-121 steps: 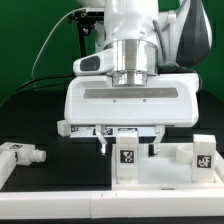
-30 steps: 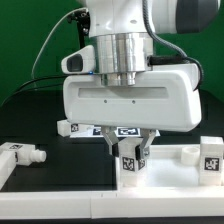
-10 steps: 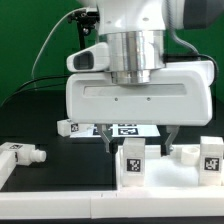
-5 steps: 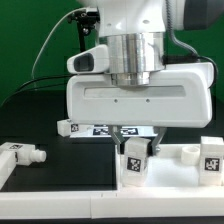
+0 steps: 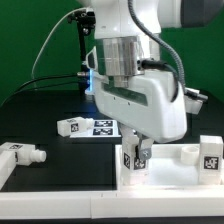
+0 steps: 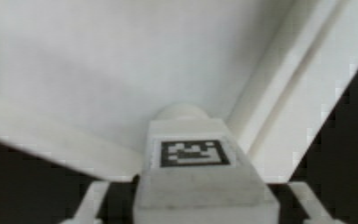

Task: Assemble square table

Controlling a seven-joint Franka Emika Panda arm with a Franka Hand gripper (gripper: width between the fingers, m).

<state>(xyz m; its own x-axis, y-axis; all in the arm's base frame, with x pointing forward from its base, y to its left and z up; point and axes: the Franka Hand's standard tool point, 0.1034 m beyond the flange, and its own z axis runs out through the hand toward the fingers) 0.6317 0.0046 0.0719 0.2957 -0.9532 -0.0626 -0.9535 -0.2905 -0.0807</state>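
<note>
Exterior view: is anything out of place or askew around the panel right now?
A loose leg lies on its side on the black table, off the square panel, at the exterior view's left. The upright leg inside the gripper looks straight. No damage shows.

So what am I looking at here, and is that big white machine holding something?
The big white machine is a robot arm with a two-fingered hand. One picture comes from a camera off to the side, the other from a camera on the arm's wrist, looking down past the fingers. On the black table lies a white square panel, the top of a small table being built. A stubby leg with a black-and-white tag stands upright on it, between the fingers; they squeeze it. A second leg stands at the exterior view's right, a third leg lies loose at its left. The flat tagged strip is the marker board, no part of the furniture.
</note>
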